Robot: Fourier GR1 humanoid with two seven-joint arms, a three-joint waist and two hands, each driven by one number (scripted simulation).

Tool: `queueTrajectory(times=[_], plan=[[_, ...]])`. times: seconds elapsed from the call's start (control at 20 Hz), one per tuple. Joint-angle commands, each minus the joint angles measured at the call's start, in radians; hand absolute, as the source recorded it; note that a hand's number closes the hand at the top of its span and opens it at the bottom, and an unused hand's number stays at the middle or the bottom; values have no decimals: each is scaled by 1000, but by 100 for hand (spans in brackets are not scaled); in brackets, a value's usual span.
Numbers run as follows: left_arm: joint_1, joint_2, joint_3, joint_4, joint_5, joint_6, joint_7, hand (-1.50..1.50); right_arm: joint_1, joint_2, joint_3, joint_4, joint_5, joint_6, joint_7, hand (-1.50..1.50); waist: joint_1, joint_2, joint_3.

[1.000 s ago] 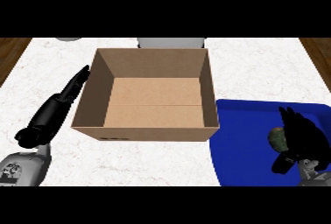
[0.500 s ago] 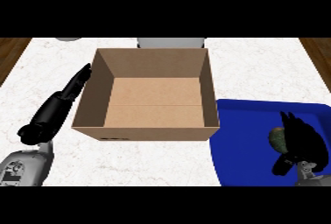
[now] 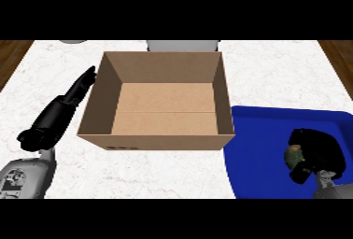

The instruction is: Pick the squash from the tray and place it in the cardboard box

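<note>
Over the blue plastic tray (image 3: pixel 262 154) at lower right sits the squash (image 3: pixel 294 154): a small, mottled green-and-orange rounded vegetable, only a sliver visible at the inner edge of the right robot hand (image 3: pixel 318 154). That black robot hand is curled over it, fingers and thumb wrapped round it, so read it as grasping the squash; can't tell whether it's lifted off the tray floor or resting on it. Handling guess: rigid, hard-skinned, moderately light, smooth rind that could slide in the fingers; not fragile, so a short drop into the box should be tolerable. Rounded body means it can roll out of a shallow pinch, so best hold is around the widest part with fingers and thumb on opposite sides, which looks like roughly what's in place, though most of the contact is hidden. Just left of the tray, near its corner, is the open brown cardboard box (image 3: pixel 160 135), flaps gone, bare interior, tall walls; the carry has to clear the near-right rim. Left robot hand (image 3: pixel 69 100) lies flat with straight, released fingers along the box's outer left wall, just beside it; contact unclear. Everything stands on the white marbled surface (image 3: pixel 276 70).
</note>
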Motion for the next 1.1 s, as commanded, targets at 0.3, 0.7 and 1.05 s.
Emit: queueTrajectory(times=[0.3, 0.7, 1.05], plan=[[49, -9, 2, -85, -2, -29, 50, 0, -49, 13, 13, 20, 151, -162, -90, 150, 6, 1, 4], [-60, -38, -68, 17, -18, -69, -33, 0, -239, 369, 651, -170, 129, 2, -445, 150, 191, 24, 3], [-53, -43, -37, 34, -30, -40, 3, 0, -412, 451, 918, -275, 46, -19, -362, 150, 77, 4, 3]])
